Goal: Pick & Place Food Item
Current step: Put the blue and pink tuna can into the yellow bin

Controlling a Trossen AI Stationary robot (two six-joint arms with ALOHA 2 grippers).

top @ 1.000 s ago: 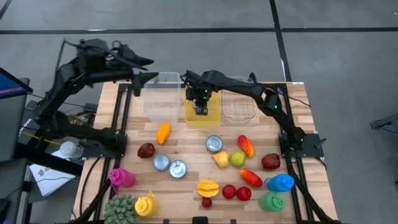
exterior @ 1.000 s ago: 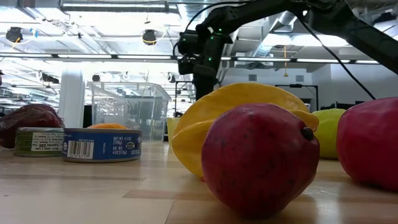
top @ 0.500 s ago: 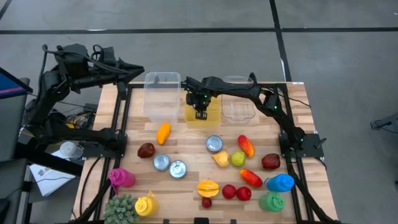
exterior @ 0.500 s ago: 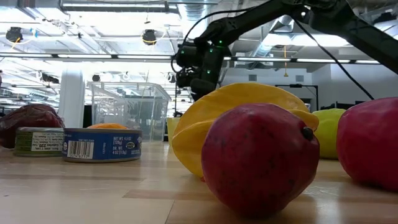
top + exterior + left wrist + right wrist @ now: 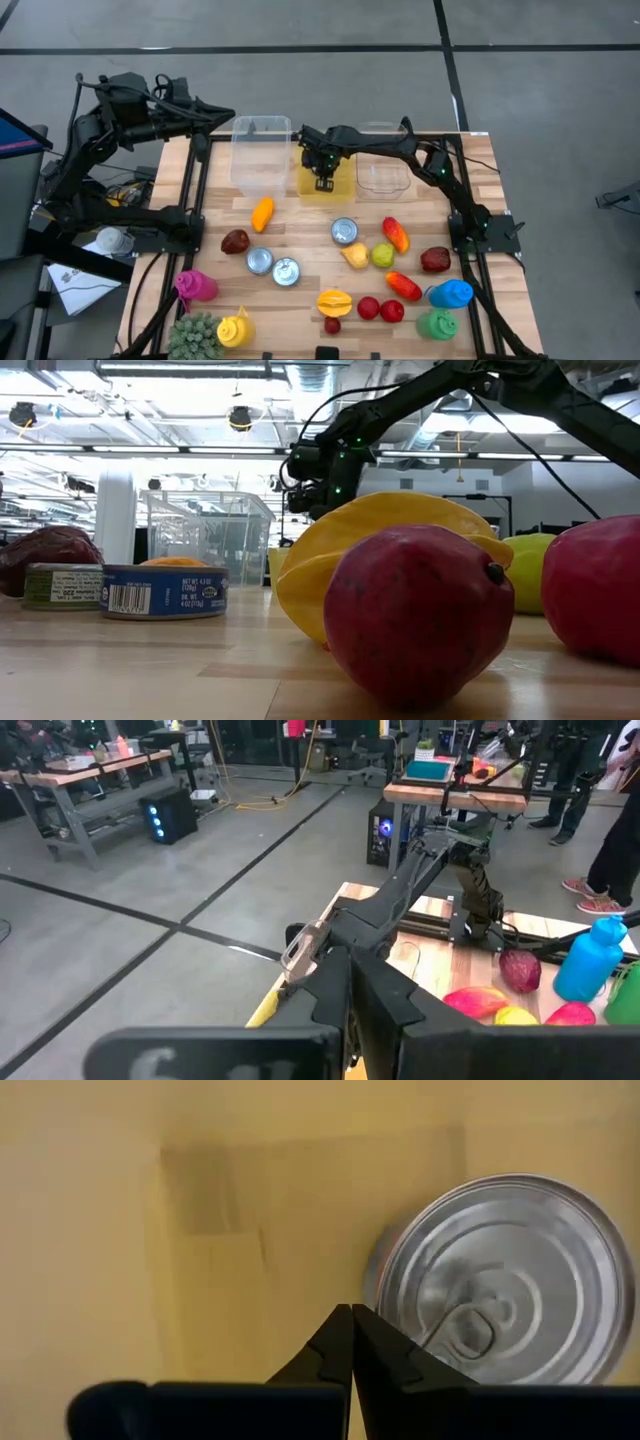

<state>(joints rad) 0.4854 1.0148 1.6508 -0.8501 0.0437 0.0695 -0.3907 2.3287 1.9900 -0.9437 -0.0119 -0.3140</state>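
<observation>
Both claws are now pinched shut on nothing. One second ago the right claw (image 5: 322,181) was standing higher in the yellow bin (image 5: 340,186); now it is coming down, fingers meeting tip to tip in its wrist view, and a silver can (image 5: 505,1280) is lying lid-up on the yellow floor just beside them, not touching. I judge that can to be the food item just delivered, so this placement is looking finished though the arm is still moving down. Meanwhile the left claw (image 5: 350,995) is hanging well off the worktop's (image 5: 300,230) far left corner; a second ago it was poised near the clear bin (image 5: 260,160) with fingers apart, and it is now drawn back and closed. Outward on the worktop, cans (image 5: 344,231), an orange fruit (image 5: 262,212) and other produce are waiting, so the next pick is likely coming from there.
</observation>
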